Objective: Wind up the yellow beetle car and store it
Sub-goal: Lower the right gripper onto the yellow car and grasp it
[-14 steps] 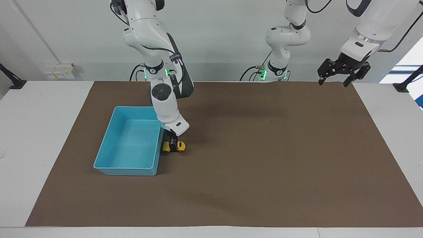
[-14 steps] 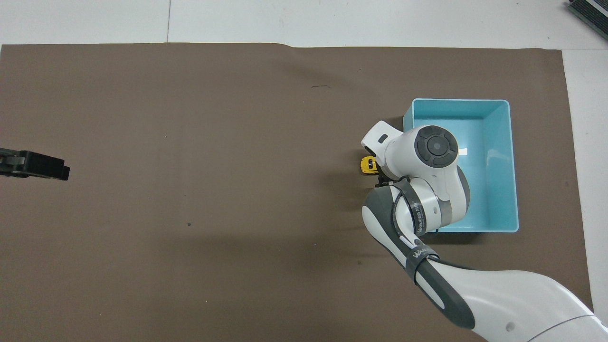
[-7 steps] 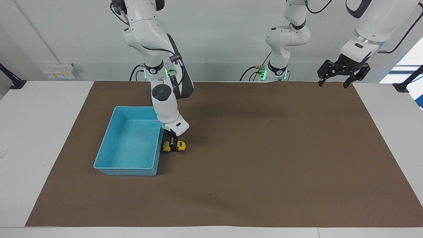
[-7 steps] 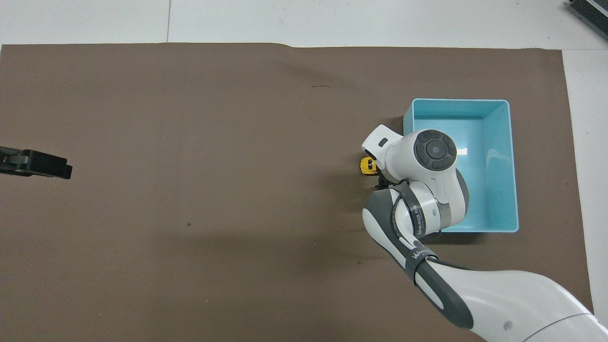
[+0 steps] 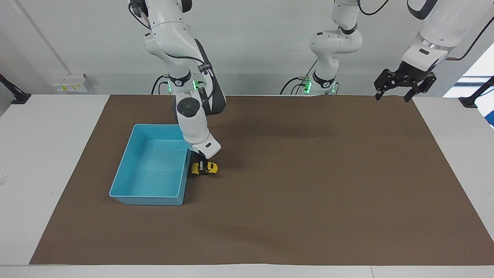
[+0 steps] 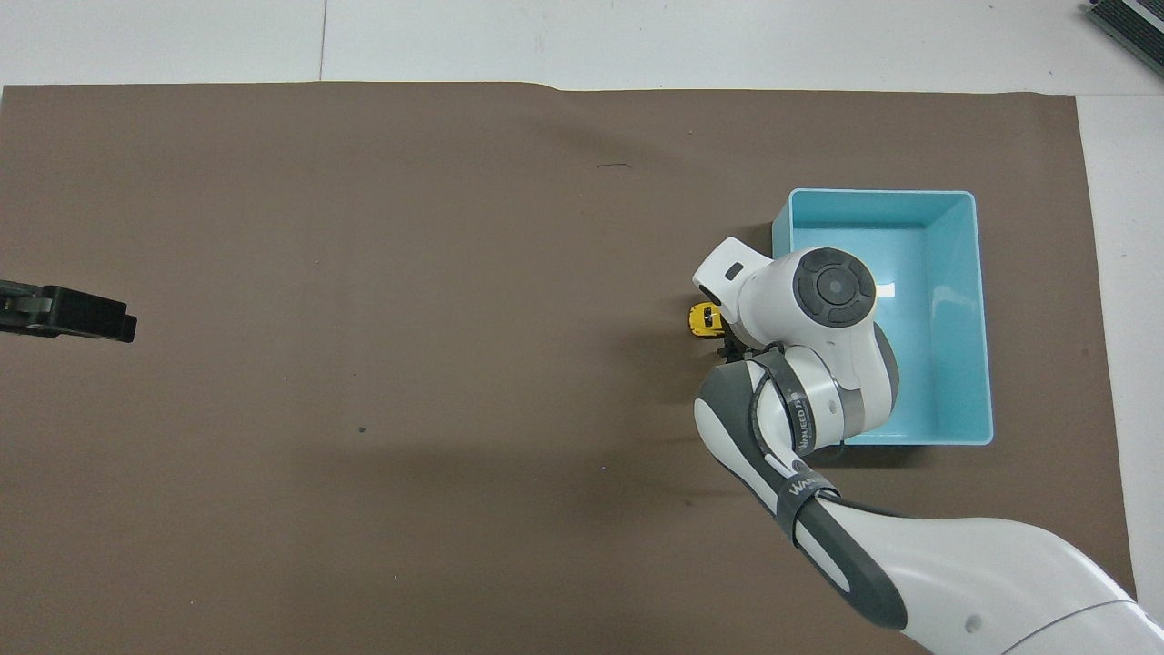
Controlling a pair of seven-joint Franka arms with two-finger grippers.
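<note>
The yellow beetle car [image 5: 211, 168] is down at the brown mat, right beside the blue bin's [image 5: 143, 200] long wall on the side toward the left arm's end. My right gripper [image 5: 202, 166] reaches down from above and is shut on the yellow beetle car, its dark fingers across the car's middle. In the overhead view only the car's yellow end [image 6: 700, 320] shows from under the right arm's wrist [image 6: 823, 291], which hides the fingers. My left gripper [image 5: 404, 85] hangs open in the air over the left arm's end of the mat, about halfway along, holding nothing.
The blue bin [image 6: 978, 318] has nothing in it and stands toward the right arm's end of the mat. The brown mat [image 5: 308, 185] covers most of the white table. The left arm's base [image 5: 322, 83] stands at the robots' edge.
The right gripper has closed on the car, and the car has shifted slightly toward the robots with it. The left gripper has drifted a little outward.
</note>
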